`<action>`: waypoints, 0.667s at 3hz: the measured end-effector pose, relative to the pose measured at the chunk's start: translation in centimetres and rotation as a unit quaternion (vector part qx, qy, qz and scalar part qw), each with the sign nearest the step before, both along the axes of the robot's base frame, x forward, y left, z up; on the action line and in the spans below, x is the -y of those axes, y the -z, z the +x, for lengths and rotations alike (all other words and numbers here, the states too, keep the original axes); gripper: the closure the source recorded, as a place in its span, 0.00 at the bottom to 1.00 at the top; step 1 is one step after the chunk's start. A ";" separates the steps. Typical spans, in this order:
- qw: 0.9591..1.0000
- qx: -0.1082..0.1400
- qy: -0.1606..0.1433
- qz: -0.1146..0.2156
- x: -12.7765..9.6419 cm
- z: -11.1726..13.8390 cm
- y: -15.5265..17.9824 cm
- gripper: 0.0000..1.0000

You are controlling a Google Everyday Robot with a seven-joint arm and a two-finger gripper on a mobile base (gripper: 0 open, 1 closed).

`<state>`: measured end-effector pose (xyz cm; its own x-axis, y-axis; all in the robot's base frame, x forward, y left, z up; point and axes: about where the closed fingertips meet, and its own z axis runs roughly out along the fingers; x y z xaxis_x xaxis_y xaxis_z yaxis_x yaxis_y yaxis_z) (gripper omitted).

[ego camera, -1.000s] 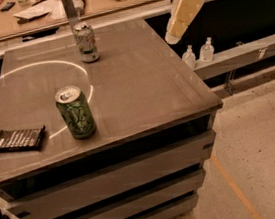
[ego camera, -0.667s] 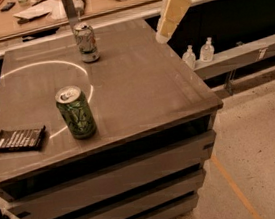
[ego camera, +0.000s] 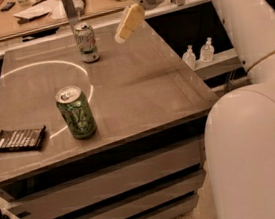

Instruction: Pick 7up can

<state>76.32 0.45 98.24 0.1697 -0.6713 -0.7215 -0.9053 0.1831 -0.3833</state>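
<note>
The 7up can (ego camera: 86, 41) stands upright near the far edge of the table (ego camera: 144, 80), with the end effector (ego camera: 128, 23) raised just to its right, clear of it, fully open, and a green can (ego camera: 76, 112) nearer the camera.

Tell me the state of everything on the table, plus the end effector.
7up can: upright near the table's far edge, not held.
green can: upright near the front left, untouched.
dark packet: lying flat by the left edge.
end effector: in the air right of the 7up can, apart from it.
small bottles: upright on the shelf beyond the table.
</note>
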 end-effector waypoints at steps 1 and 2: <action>0.993 0.005 0.011 0.118 -2.1 4.6 2.2 0.00; 0.994 0.003 0.010 0.112 -2.4 4.5 2.5 0.00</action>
